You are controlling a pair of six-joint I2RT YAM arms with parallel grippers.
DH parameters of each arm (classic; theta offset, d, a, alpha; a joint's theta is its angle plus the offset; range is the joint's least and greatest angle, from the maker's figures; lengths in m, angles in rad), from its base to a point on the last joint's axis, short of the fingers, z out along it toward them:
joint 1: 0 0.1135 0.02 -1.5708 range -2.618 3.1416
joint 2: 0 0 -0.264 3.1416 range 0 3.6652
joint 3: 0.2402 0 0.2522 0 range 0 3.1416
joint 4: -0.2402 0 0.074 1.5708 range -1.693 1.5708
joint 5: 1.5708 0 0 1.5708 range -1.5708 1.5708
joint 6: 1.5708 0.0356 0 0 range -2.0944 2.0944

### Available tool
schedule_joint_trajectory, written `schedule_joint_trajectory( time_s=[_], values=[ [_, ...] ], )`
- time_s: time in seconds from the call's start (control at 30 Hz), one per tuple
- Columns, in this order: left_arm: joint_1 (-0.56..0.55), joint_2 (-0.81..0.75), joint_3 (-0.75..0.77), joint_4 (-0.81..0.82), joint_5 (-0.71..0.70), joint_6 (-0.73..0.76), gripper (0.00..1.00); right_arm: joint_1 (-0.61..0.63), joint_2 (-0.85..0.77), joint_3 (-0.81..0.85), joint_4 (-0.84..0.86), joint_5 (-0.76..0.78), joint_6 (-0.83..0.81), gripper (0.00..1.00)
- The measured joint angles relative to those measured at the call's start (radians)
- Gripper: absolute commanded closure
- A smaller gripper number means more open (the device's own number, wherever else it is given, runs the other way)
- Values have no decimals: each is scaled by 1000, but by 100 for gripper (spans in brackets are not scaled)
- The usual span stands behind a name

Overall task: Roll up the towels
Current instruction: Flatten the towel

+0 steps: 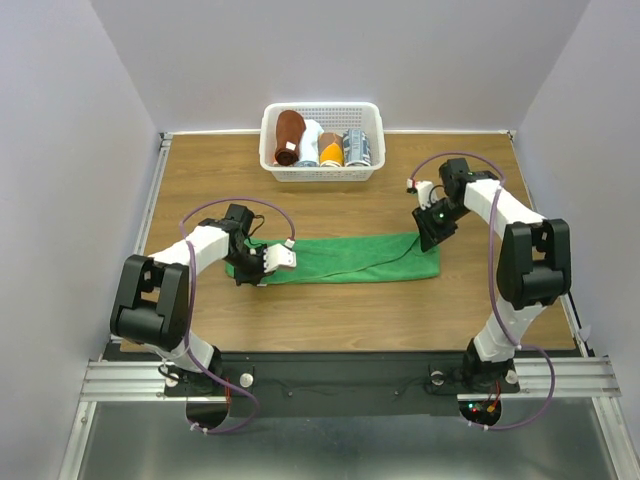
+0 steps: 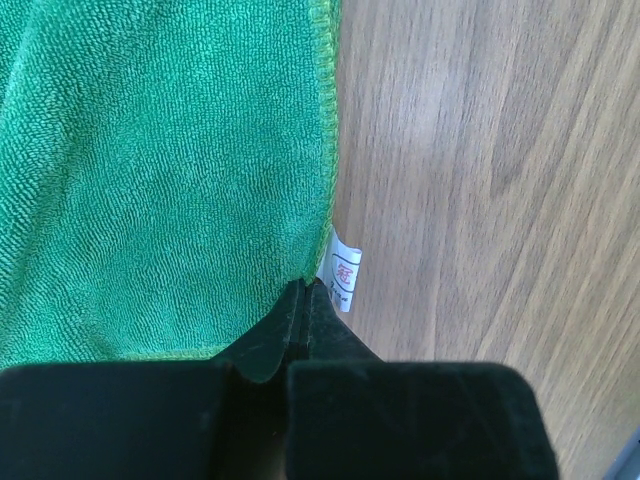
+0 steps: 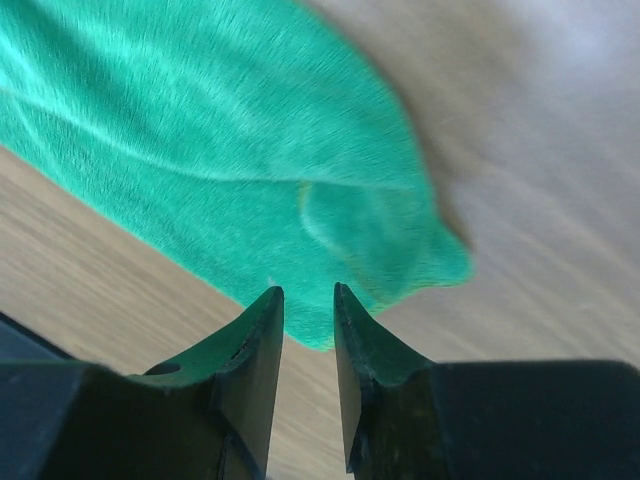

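Note:
A bright green towel (image 1: 350, 258) lies folded into a long strip across the middle of the table. At its left end my left gripper (image 1: 252, 268) is down on the cloth. In the left wrist view its jaws (image 2: 303, 286) are shut on a corner of the green towel (image 2: 170, 170), next to a white label (image 2: 344, 272). My right gripper (image 1: 430, 236) hangs over the strip's right end. In the right wrist view it (image 3: 308, 292) stands open above the bunched tip of the towel (image 3: 230, 130), nothing between its fingers. A reddish-brown towel (image 1: 289, 137) sits rolled in the basket.
A white basket (image 1: 322, 173) stands at the back centre of the wooden table. It also holds white, orange and grey-patterned rolls. Grey walls close in the table on both sides and behind.

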Motion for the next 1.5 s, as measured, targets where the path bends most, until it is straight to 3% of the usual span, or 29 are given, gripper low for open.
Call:
schedule_joint_trajectory(
  time_s=[0.33, 0.5, 1.03, 1.13, 1.27, 1.5],
  values=[
    [0, 5, 6, -6, 0, -6, 100, 42, 21, -35, 33, 8, 37, 55],
    [0, 5, 6, -5, 0, -10, 100, 88, 62, -38, 80, 34, 60, 55],
    [8, 5, 6, -5, 0, -9, 100, 114, 59, -93, 167, 190, 84, 76],
    [14, 5, 6, -6, 2, -9, 100, 114, 59, -93, 170, 204, 84, 82],
    [27, 5, 6, -8, 7, -7, 100, 114, 59, -93, 177, 225, 84, 99],
    [80, -8, 29, -62, 16, -7, 100, 114, 13, -94, 178, 249, 82, 99]
  ],
)
